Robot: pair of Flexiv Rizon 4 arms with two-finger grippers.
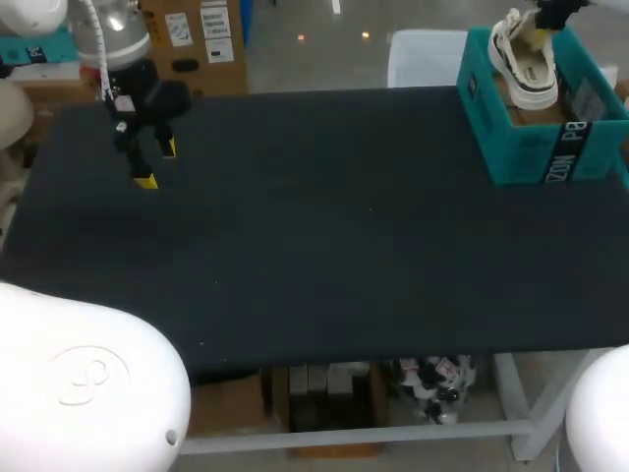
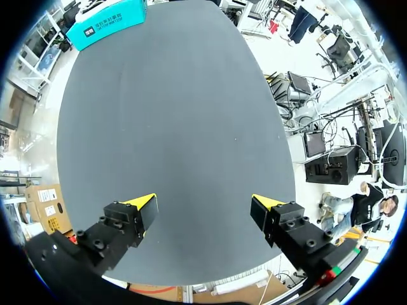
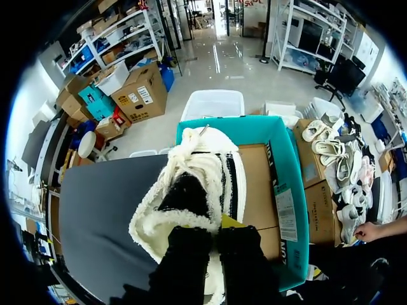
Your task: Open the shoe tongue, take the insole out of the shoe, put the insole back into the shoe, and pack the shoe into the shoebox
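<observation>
Cream shoe (image 1: 526, 59) with a thick fleecy rim round its opening, dark stripes down one side and a chunky pale sole. Tilted steeply in the teal shoebox (image 1: 550, 147) at the far right corner of the table (image 1: 314, 256), lower end down between the box's walls, upper end rising well above its rim. Impossible to tell whether resting on the brown cardboard floor or hanging clear of it. In the right wrist view, woolly edging around a dark tongue, with the open box beneath and around the shoe. Right gripper (image 3: 213, 232) clamped on the shoe at the near part of that fleecy rim, dark fingers (image 3: 184, 254) nearly together with the fleece pinched between them, one yellow tip just showing against the wool. Left gripper (image 2: 203, 204) well apart from shoe and box, hanging over the far left part of the table. Spread wide, yellow tips far apart, grasping nothing and touching nothing, only bare dark tabletop between and ahead of them.
</observation>
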